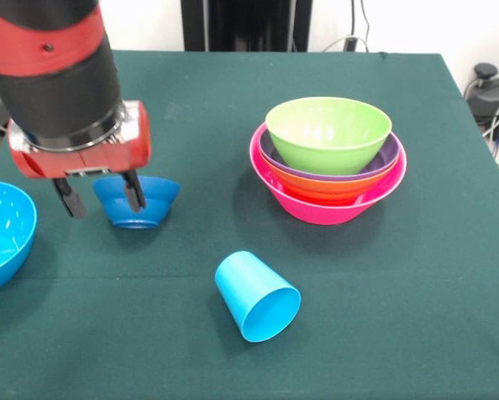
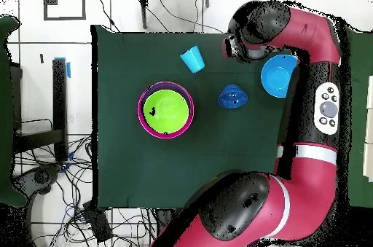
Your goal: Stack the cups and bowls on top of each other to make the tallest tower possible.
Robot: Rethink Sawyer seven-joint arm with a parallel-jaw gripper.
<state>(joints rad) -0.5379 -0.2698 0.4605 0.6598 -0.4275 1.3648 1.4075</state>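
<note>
Your tool (image 1: 99,197), fingers spread, hangs apparently just in front of the small dark blue bowl (image 1: 138,202) lying on its side, left of the tower (image 1: 328,162).

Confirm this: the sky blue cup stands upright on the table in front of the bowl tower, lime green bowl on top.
Not quite. The sky blue cup lies on its side, its open mouth facing the camera, as the front view shows. The rest holds: it is on the table in front of the tower, with the lime green bowl on top.

Lime bowl (image 1: 328,132) tops nested tower (image 1: 327,187); blue cup (image 1: 256,295) lies sideways; small blue bowl (image 1: 137,201) on its side
</note>
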